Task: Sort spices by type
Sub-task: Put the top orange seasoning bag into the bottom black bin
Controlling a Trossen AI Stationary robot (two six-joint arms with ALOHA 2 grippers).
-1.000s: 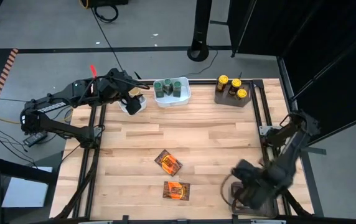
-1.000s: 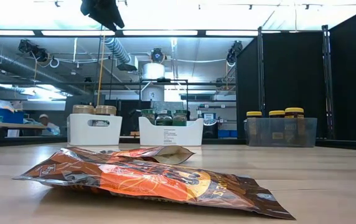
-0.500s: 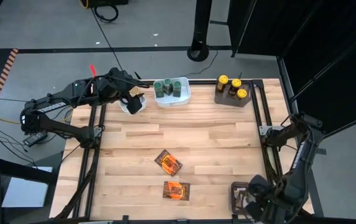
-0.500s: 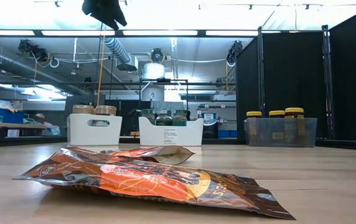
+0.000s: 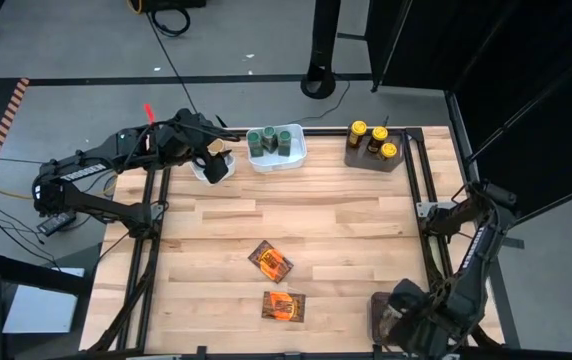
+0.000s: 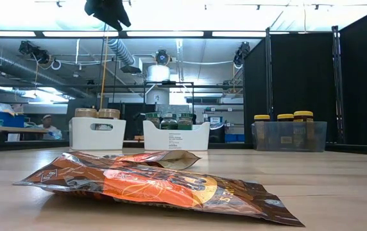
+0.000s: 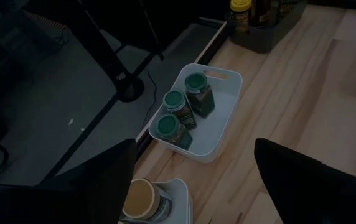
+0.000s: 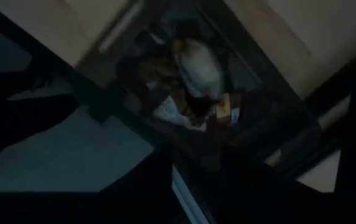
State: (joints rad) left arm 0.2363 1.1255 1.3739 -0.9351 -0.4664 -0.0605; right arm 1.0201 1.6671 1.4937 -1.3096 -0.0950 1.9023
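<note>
Right gripper [image 5: 398, 322] has swung from just inboard of the near-right bin [image 5: 379, 303] to directly over it, and its fingers are parting after being clenched. The right wrist view shows packets [image 8: 193, 68] lying below the fingers in the bin, nothing visibly held, so this reads as a drop-off just completed. Two foil packets [image 5: 271, 262] [image 5: 283, 306] are left on the table, well off toward the middle from that gripper; likely next picks. Left gripper [image 5: 211, 152] hasn't moved: spread wide, empty, hovering above the tan-lid jar [image 7: 140, 198] in its white tub [image 5: 215, 172]. Green-lid jars [image 7: 184, 109] sit beside it, yellow-lid jars [image 5: 371, 138] further along the far edge.
</note>
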